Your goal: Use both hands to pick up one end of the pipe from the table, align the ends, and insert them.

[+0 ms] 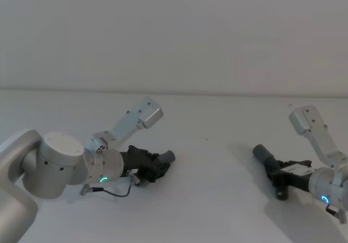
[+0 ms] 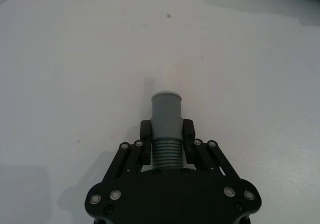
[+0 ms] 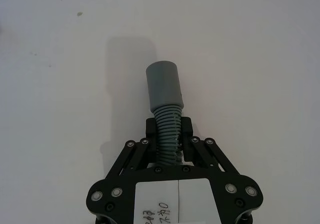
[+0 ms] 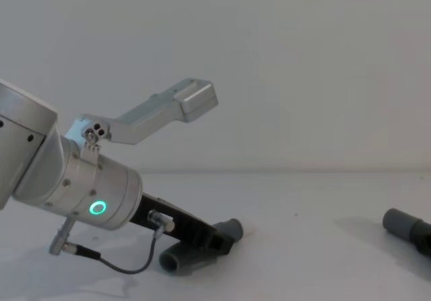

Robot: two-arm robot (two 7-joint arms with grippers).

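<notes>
Jaws, left and right, pinch ribbed pipe (image 2: 166,155) behind cuffs (image 3: 164,86), perhaps above table (image 2: 70,58).

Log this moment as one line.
left gripper: shut on left pipe piece | right gripper: shut on right pipe piece | both low over table | left end, right end: apart, not inserted

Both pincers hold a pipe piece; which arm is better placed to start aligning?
Probably left: the left pincer is shut on the left pipe piece near centre, its cuff aimed toward the right pipe piece, which the right pincer holds far to the side.
</notes>
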